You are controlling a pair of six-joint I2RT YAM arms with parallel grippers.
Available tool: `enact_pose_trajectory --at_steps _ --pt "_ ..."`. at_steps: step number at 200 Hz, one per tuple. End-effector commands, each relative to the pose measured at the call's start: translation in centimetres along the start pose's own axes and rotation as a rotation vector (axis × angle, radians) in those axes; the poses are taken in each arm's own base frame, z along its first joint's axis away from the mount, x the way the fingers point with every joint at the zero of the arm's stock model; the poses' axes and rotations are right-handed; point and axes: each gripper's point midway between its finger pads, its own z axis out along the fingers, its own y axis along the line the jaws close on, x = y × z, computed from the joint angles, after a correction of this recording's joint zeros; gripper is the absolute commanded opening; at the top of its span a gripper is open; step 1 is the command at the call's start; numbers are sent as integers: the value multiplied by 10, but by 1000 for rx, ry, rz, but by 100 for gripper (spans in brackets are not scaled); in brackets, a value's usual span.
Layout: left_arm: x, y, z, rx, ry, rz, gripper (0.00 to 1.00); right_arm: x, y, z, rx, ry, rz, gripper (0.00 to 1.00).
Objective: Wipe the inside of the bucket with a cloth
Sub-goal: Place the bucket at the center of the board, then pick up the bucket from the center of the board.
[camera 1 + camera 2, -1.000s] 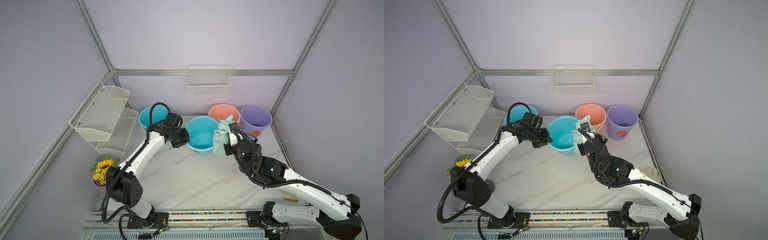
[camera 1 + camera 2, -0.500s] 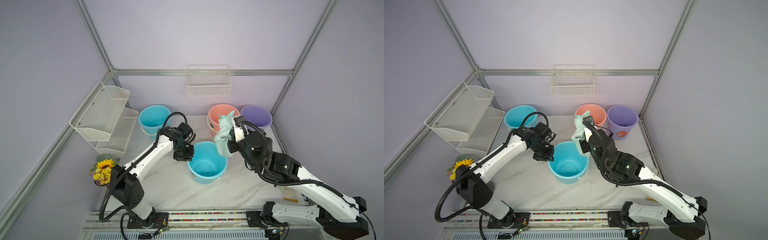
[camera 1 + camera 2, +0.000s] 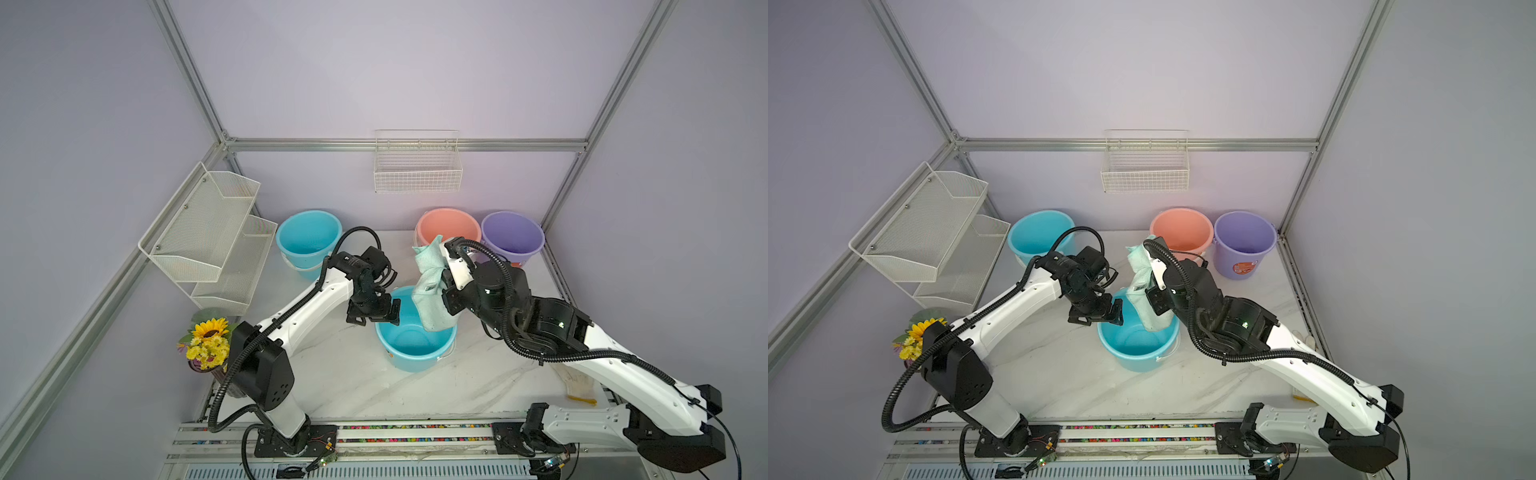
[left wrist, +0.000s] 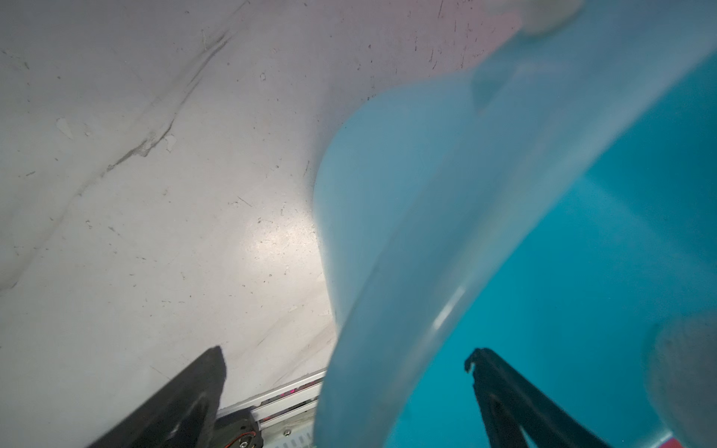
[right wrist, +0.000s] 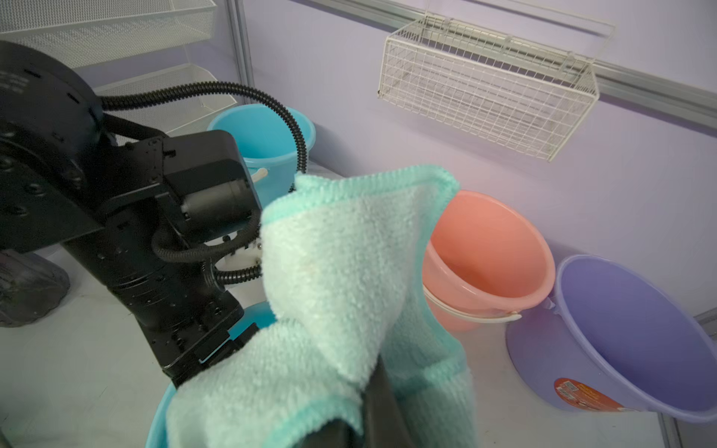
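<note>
A light blue bucket [image 3: 409, 363] [image 3: 1133, 360] stands upright at mid-table. My left gripper [image 3: 374, 316] [image 3: 1097, 319] [image 4: 345, 351] is open and straddles its left rim [image 4: 388, 194], one finger outside the wall and one inside, with neither pressing on it. The mint-green cloth [image 3: 432, 291] [image 3: 1147, 295] [image 5: 341, 279] hangs bunched from my right gripper [image 5: 372, 407], which is shut on it. Its lower end dips into the bucket's mouth at the far right side. The cloth hides most of the right fingers.
Along the back wall stand a second blue bucket [image 3: 307, 237], a pink bucket [image 3: 449, 226] and a purple bucket [image 3: 513, 237]. A wire basket [image 3: 417, 166] hangs on the wall. Mesh shelves [image 3: 208, 232] and sunflowers [image 3: 208, 340] sit left. A white glove [image 3: 579, 384] lies front right.
The left gripper dragged the blue bucket from the back row to mid-table, then opened and let go of its rim. The right arm came forward with the cloth, now over the bucket.
</note>
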Motion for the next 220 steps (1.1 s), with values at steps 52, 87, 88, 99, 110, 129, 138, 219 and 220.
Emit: enact_pose_trajectory --at_steps 52,87,88,99,110,129,138,219,220 --pt "-4 -12 -5 76 -75 72 100 40 34 26 -130 105 2 0" --pt "-8 -6 -13 50 -127 58 80 54 31 33 -98 137 -18 0" --pt "-8 -5 -13 49 -127 56 79 55 31 33 -98 139 -18 0" --pt "-9 -5 -15 48 -135 51 67 60 30 35 -87 150 -26 0" --pt "-9 -6 -17 51 -141 50 55 63 33 37 -102 156 -47 0" --pt "-9 -7 -18 56 -151 46 32 72 39 44 -121 177 -68 0" --pt "-9 -8 -19 64 -152 49 23 79 44 48 -137 198 -78 0" --pt "-17 -13 -29 100 -245 60 0 148 66 97 -240 332 -108 0" --pt "-17 -13 -30 99 -248 58 0 149 66 97 -242 334 -108 0"
